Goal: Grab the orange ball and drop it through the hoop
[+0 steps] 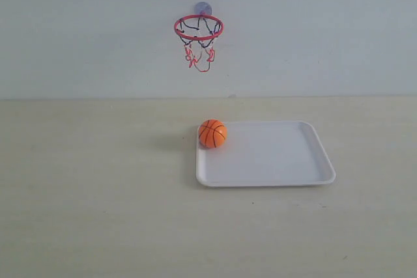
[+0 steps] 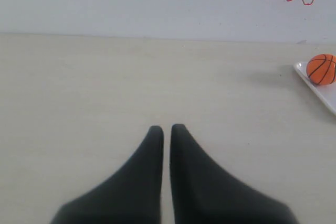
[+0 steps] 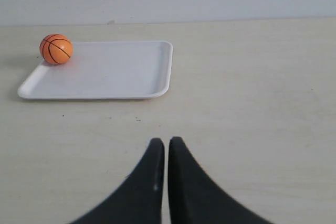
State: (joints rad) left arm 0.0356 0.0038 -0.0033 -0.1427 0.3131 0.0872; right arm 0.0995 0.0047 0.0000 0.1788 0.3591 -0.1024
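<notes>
Pale table (image 1: 98,193) before a plain whitish wall (image 1: 326,30). Nearest, in the wrist views: left tool (image 2: 167,130), black, narrowed to a hairline slit, gripping nothing, over bare table; right tool (image 3: 166,142), likewise drawn to a thin slit and empty, short of the near edge of a white tray (image 1: 273,161). Farther out, lying flat on the table: the tray, rectangular with rounded corners. In its far left corner, at the rim: orange ball (image 1: 212,133), well apart from both tools. Farthest, mounted on the wall above and slightly left of the ball: hoop (image 1: 199,28), red-ringed, with black and red net hanging below.
</notes>
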